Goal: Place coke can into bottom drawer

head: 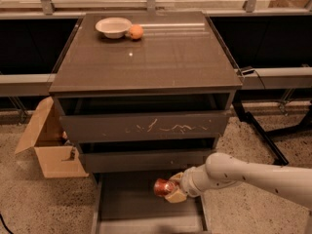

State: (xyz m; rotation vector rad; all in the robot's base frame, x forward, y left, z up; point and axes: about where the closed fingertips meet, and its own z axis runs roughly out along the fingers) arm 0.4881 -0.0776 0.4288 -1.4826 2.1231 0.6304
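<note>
Three drawers we list in one dark cabinet (146,57), counted from the top: a scratched-front drawer (144,126), a plain middle drawer (141,160), and the bottom drawer (127,204), which is pulled out toward 6 o'clock with its flat floor showing. One coke can (163,186), red and shiny, we record above that open floor, toward its 3 o'clock side, lying on its side with one end facing 9 o'clock; we cannot tell whether it touches the floor. One gripper (171,190) sits at the can's 3 o'clock, its tan fingers (176,196) closed around the can and holding it. One white arm (243,172) reaches in from the 4 o'clock edge of the view to that gripper. One white bowl (113,27) stands on the cabinet top near its 11 o'clock corner. One orange fruit (136,31) lies just beside the bowl, at its 3 o'clock. One open cardboard box (51,147) rests on the speckled floor (29,204) at the cabinet's 9 o'clock, close against its lower side. One black stand leg we note at the cabinet's 3 o'clock, running down across the floor.
</note>
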